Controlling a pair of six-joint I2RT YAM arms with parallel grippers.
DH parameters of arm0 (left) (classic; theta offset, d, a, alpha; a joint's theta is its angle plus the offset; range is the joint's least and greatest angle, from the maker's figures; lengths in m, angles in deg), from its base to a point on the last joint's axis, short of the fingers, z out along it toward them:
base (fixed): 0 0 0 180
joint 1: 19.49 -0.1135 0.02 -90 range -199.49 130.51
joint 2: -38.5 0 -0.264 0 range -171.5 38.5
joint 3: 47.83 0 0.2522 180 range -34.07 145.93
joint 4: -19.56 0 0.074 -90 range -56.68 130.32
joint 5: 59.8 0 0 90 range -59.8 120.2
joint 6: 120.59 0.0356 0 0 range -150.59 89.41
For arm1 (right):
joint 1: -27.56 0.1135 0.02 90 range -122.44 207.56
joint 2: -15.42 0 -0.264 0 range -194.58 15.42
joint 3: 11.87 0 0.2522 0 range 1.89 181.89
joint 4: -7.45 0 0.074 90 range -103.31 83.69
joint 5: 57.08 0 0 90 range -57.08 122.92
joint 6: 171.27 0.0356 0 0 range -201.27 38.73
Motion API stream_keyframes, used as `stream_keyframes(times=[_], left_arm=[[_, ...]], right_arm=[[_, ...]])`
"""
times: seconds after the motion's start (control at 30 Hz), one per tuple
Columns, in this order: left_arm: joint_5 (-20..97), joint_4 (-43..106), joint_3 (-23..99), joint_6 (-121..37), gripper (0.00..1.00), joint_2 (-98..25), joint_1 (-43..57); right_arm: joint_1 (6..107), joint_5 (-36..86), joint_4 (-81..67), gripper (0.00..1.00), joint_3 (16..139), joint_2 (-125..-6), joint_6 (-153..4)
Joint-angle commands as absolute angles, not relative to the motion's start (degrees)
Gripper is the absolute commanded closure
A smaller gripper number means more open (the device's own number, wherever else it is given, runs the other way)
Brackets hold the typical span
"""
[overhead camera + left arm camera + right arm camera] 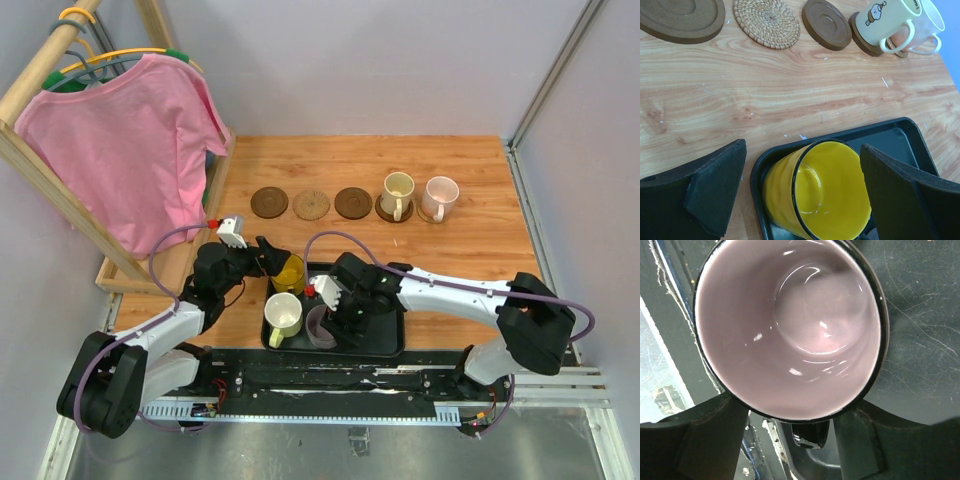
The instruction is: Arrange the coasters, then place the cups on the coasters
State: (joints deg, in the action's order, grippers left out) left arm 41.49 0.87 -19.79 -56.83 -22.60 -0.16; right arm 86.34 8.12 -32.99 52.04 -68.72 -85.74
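A black tray at the near edge holds a yellow cup, a white cup and a grey-purple cup. My left gripper is open, its fingers standing either side of the yellow cup without touching it. My right gripper is open just above the grey-purple cup, its fingers flanking the dark handle with gaps. Further back, two dark brown coasters and a woven tan coaster lie bare. A cream cup and a pink cup stand on coasters.
A pink shirt hangs from a wooden rack at the back left, over the table's left edge. A metal rail runs along the near side in front of the tray. Grey walls close in the table on three sides.
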Motion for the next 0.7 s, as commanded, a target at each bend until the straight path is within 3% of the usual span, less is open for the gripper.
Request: stream_keyframes(times=[0.0,0.33,0.67], left_arm=[[41.98,0.18,-20.19,-57.05,0.0,-22.28,0.22],[42.12,-0.38,-20.18,-57.3,0.0,-23.36,0.24],[42.66,-1.52,-20.01,-57.49,0.0,-25.13,0.26]], right_arm=[[87.1,9.66,-31.82,0.39,52.13,-69.82,-85.41],[87.23,12.52,-31.2,0.52,50.8,-69.66,-84.69],[87.33,14.31,-31.22,0.79,50.25,-69.81,-84.53]])
